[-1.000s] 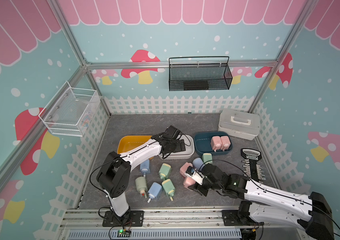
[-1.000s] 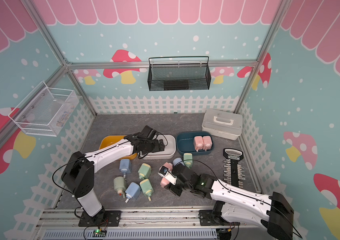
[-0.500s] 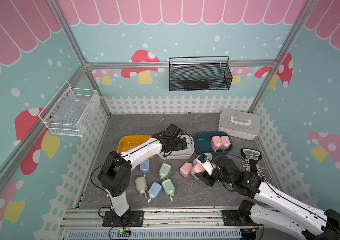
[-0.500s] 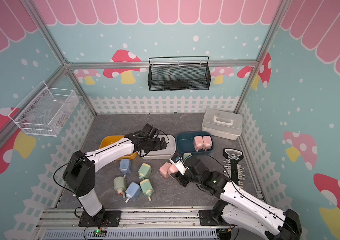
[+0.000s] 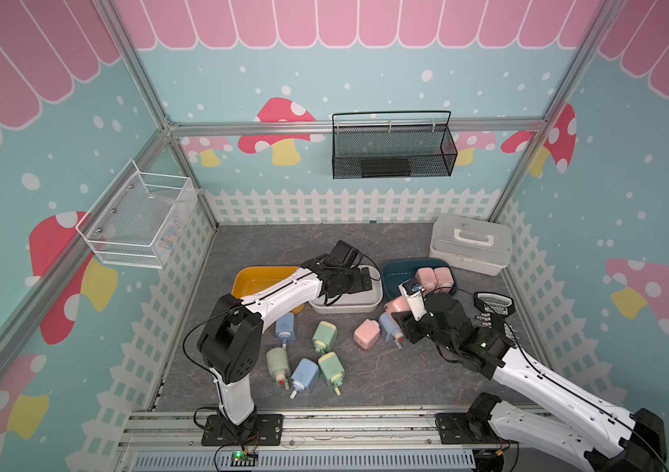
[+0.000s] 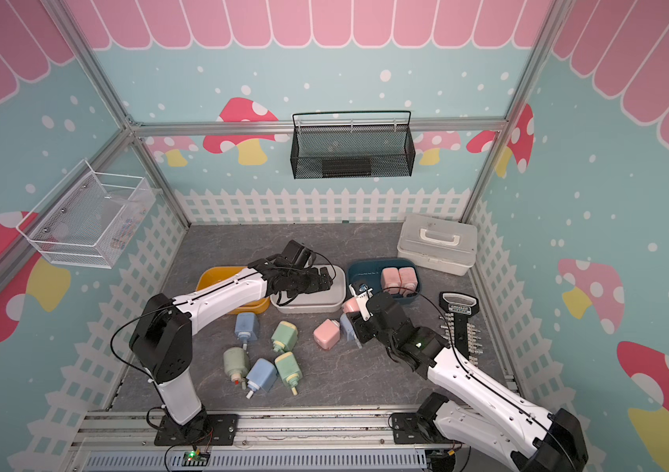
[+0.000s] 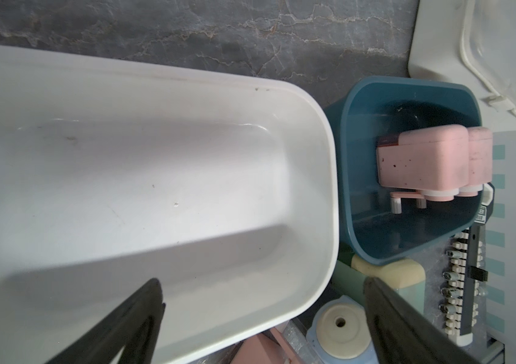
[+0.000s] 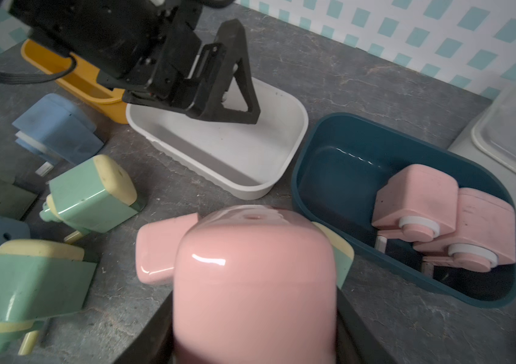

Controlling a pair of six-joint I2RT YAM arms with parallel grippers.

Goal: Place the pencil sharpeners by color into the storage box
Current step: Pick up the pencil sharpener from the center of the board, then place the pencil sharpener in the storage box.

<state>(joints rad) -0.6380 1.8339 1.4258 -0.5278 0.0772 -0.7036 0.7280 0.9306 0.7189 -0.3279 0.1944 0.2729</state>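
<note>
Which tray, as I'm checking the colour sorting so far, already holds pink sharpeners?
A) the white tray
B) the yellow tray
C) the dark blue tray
C: two pink sharpeners lie side by side inside the dark blue tray, while the white tray next to it holds no sharpener.

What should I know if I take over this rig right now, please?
Left gripper: jaws open, empty, above the white bin.
Right gripper: jaws shut on a pink sharpener, near the dark blue bin.
Done: two pink sharpeners lie in that bin.
Left: place the held one, then one pink, three blue and four green sharpeners from the table. Yellow bin shows none.
</note>
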